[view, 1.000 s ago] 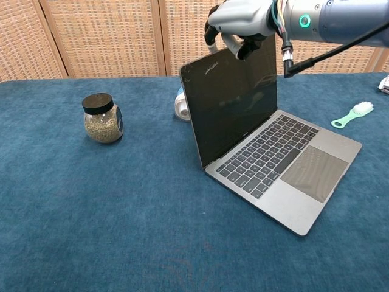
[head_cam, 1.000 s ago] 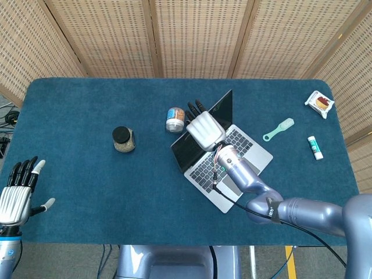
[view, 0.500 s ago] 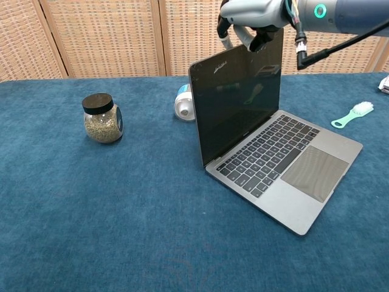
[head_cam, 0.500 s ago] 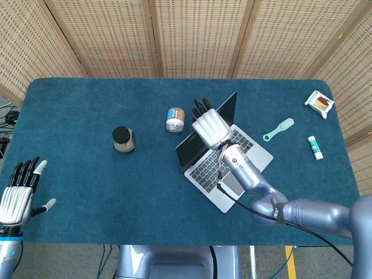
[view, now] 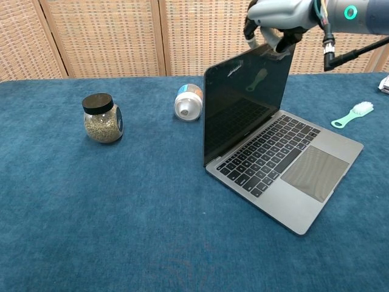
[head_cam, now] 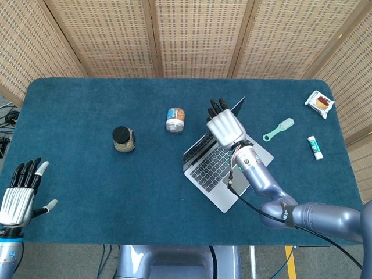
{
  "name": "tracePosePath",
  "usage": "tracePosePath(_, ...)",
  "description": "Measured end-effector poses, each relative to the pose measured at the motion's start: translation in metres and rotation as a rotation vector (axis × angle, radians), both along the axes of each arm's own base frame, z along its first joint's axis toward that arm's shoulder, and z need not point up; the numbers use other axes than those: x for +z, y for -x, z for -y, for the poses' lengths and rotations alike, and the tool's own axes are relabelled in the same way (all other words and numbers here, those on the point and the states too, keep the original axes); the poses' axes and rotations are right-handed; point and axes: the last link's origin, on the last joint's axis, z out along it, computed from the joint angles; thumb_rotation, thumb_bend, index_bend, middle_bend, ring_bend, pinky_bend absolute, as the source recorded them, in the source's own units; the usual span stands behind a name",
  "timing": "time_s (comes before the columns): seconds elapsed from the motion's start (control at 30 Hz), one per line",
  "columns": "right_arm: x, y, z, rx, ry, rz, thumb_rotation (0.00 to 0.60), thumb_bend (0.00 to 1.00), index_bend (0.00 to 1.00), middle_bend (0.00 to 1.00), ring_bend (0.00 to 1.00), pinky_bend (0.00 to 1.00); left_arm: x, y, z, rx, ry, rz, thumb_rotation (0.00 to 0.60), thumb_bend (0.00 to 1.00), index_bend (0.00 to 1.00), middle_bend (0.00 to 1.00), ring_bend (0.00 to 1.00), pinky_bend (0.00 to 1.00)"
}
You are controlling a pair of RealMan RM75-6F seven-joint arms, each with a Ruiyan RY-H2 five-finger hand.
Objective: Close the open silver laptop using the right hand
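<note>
Lid of laptop (view: 276, 164) swung nearer upright; right hand (head_cam: 227, 128) shifted rightward, fingers (view: 275, 40) curled over top edge.

left hand (head_cam: 16, 200) wrist cut off at frame bottom, white packet (head_cam: 319, 103) contents too small to tell

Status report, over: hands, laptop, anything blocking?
Right hand on laptop screen's top edge. Left hand open, idle. Lid half-open, keyboard bare.
</note>
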Motion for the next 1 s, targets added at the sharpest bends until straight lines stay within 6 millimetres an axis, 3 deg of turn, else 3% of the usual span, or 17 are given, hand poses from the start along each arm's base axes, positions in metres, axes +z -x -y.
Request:
tracePosePath(0.5,0.017,0.022,-0.007,-0.051,0.029,-0.002,0.600,1.00,0.42,0.23,0.05,0.11,0.000,-0.002,0.001,-0.007,-0.004,-0.005,0.600,0.01,0.00,0.00,0.00,0.00)
tracePosePath(1.0,0.025,0.040,-0.033,-0.126,-0.015,0.067,0.600,1.00,0.42,0.23,0.05,0.11,-0.001,-0.006,0.003,-0.025,0.005,0.002,0.600,0.01,0.00,0.00,0.00,0.00)
